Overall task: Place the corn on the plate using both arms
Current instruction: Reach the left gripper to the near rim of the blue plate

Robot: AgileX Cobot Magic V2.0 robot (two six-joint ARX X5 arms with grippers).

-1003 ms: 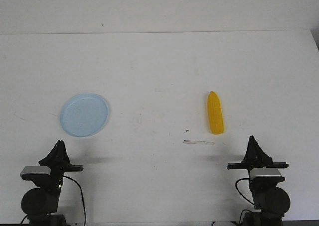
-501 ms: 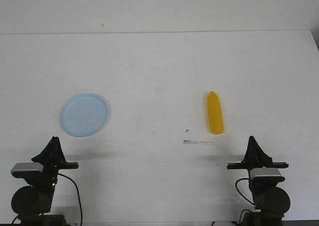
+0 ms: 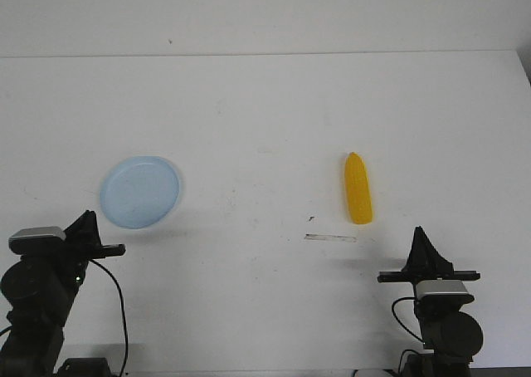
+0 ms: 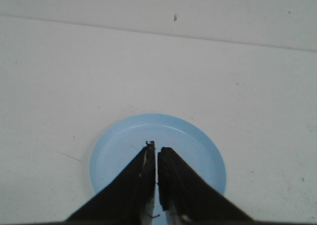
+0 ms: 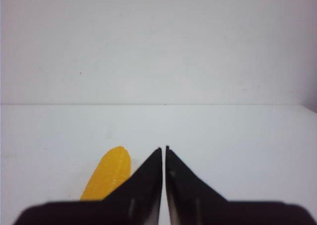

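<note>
The yellow corn lies on the white table right of centre, its tapered end pointing away from me. It also shows in the right wrist view as corn, partly behind a finger. The pale blue plate sits empty on the left; in the left wrist view the plate lies just beyond the fingertips. My left gripper is shut with nothing in it, near the plate's front edge; it appears as gripper there. My right gripper is shut and empty, short of the corn and to its right, seen as gripper.
A thin grey strip lies on the table just in front of the corn. A small dark speck sits beside it. The table's far edge meets a pale wall.
My left arm has swung left and risen forward, bringing its gripper up to the plate's near-left edge. The right arm, corn and plate have stayed still.
</note>
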